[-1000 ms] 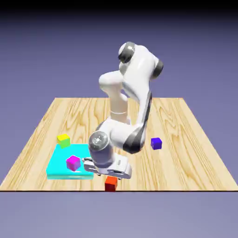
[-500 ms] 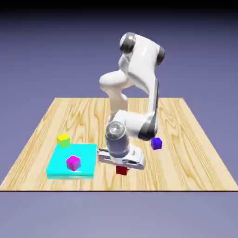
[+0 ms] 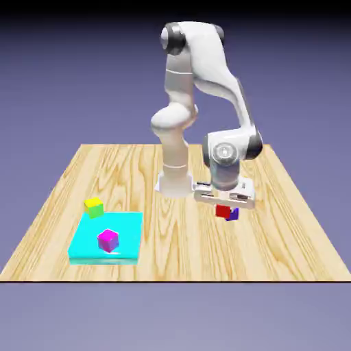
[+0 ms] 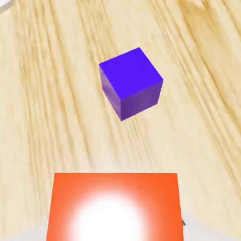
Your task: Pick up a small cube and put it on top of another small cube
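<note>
Hand view, bottom of the frame: we have the red cube (image 4: 115, 207) clamped in the gripper (image 3: 224, 203), its face square to the camera, no long axis to speak of. Beyond it, in the upper middle, the violet-blue cube (image 4: 131, 82) sits on the wooden table (image 4: 42, 103), turned corner-on. We should centre above it, match its turn, then lower gently.

A glossy white arm (image 3: 199, 75) of rounded, bulging segments, dark grey bands ringing its joints, a grey disc capping the wrist, ends in a flat white gripper (image 3: 224, 203) at frame centre-right.
</note>
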Robot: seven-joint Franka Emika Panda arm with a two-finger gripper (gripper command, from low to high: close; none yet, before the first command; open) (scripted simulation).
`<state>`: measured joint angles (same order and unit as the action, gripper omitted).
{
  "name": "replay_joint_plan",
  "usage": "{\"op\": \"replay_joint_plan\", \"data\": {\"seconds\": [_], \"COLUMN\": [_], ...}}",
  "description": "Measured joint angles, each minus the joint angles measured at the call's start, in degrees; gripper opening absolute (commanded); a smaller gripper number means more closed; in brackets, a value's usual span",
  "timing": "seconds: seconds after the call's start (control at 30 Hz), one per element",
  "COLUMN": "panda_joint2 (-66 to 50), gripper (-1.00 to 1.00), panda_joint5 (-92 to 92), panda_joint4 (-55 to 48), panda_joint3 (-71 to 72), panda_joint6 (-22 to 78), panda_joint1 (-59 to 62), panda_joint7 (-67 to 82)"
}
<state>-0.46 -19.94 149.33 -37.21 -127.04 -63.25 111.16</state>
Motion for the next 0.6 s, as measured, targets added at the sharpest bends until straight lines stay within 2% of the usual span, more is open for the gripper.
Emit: {"op": "replay_joint_plan", "data": {"seconds": [0.17, 0.23, 0.5, 0.53, 0.6], "panda_joint2": [10.02, 10.90, -3.05, -3.16, -3.16], "gripper": [-1.00, -1.00, -1.00, 1.00, 1.00], "panda_joint5": [3.14, 3.42, -16.54, -16.70, -16.82], "panda_joint4": [10.38, 11.30, 12.01, 12.02, 12.02], "panda_joint3": [1.98, 2.14, 6.65, 6.69, 6.72], "panda_joint6": [-4.89, -5.32, -14.51, -14.58, -14.60], "panda_joint1": [-5.19, -5.73, -8.64, -8.53, -8.52], "panda_joint7": [-8.04, -8.75, 5.64, 5.76, 5.85]}}
